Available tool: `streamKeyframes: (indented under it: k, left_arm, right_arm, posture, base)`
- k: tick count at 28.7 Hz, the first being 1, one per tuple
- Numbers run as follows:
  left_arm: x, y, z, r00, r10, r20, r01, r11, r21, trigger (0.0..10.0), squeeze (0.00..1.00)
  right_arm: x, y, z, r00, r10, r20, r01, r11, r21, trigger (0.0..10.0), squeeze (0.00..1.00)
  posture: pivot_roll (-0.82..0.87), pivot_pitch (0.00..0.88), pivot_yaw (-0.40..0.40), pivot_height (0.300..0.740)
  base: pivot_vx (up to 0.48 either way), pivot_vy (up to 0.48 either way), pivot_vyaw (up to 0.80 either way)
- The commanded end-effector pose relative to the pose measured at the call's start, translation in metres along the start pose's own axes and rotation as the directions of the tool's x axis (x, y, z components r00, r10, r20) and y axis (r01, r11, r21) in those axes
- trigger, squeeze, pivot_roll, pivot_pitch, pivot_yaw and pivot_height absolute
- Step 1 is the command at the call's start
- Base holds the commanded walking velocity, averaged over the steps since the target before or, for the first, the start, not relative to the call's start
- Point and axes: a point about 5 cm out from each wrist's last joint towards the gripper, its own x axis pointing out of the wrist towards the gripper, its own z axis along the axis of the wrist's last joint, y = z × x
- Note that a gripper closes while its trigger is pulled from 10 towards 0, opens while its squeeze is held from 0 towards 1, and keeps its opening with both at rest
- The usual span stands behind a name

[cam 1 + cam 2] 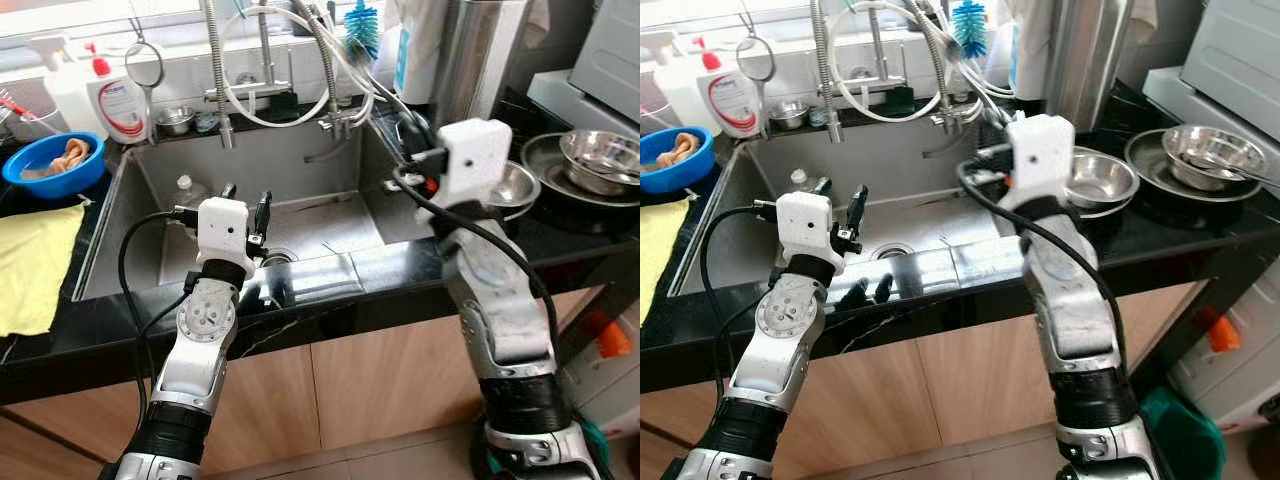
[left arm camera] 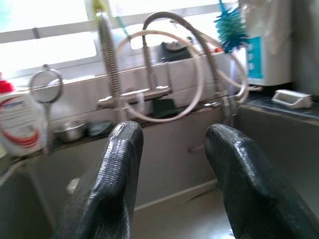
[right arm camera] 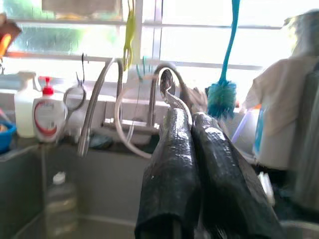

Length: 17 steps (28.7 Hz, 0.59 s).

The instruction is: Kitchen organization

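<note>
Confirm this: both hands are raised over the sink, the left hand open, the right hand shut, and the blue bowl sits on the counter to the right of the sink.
One thing is wrong: the blue bowl sits on the counter to the left of the sink, beside the yellow cloth, as the left eye view shows. The rest holds: the left hand is open and the right hand is shut, both raised over the sink.

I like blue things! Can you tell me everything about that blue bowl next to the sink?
The blue bowl is round and looks like shiny plastic. It sits upright on the black counter on the left side of the sink, near the white soap bottle. Something pale and tan lies inside it; I cannot tell what it is. A yellow cloth lies on the counter just in front of the bowl. Neither arm is touching the bowl.
</note>
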Motion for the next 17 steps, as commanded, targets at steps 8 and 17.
streamKeyframes:
  k: [8,17]
  left_arm:
    - [0.001,0.003,-0.003,1.000,0.006,-0.016,-0.006,1.000,0.008,10.0,0.00]
    - [0.001,-0.001,-0.006,0.999,-0.008,-0.037,0.008,1.000,0.007,10.0,0.00]
  right_arm:
    - [0.008,0.011,-0.025,0.970,0.146,-0.196,-0.159,0.986,-0.054,10.0,0.00]
    - [0.018,0.010,-0.064,0.886,0.143,-0.441,-0.200,0.976,-0.086,10.0,0.00]
  posture:
    - [-0.19,0.000,0.051,0.740]
    - [-0.17,0.000,0.046,0.740]
  base:
    - [0.000,0.000,0.00]
    - [0.000,0.000,0.00]
